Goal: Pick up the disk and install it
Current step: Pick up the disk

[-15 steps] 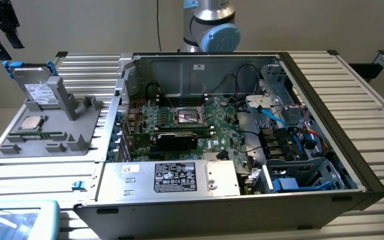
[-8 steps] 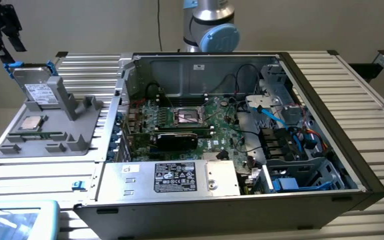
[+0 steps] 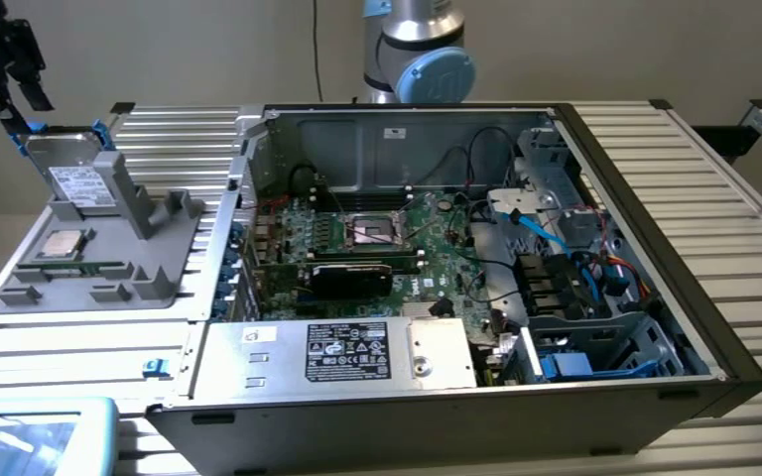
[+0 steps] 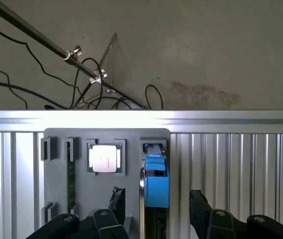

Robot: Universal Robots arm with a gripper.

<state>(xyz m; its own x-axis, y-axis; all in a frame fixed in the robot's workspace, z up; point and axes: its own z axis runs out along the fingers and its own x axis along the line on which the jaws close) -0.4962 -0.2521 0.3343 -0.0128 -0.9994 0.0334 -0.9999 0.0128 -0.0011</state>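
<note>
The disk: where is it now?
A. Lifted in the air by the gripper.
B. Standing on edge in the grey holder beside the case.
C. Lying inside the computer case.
B: the disk stands upright in the grey holder, outside the computer case, and the gripper near it is open.

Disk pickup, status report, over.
End effector open, jaws either side of the disk. Disk standing on edge in grey holder, not gripped. Nothing in the way.
</note>
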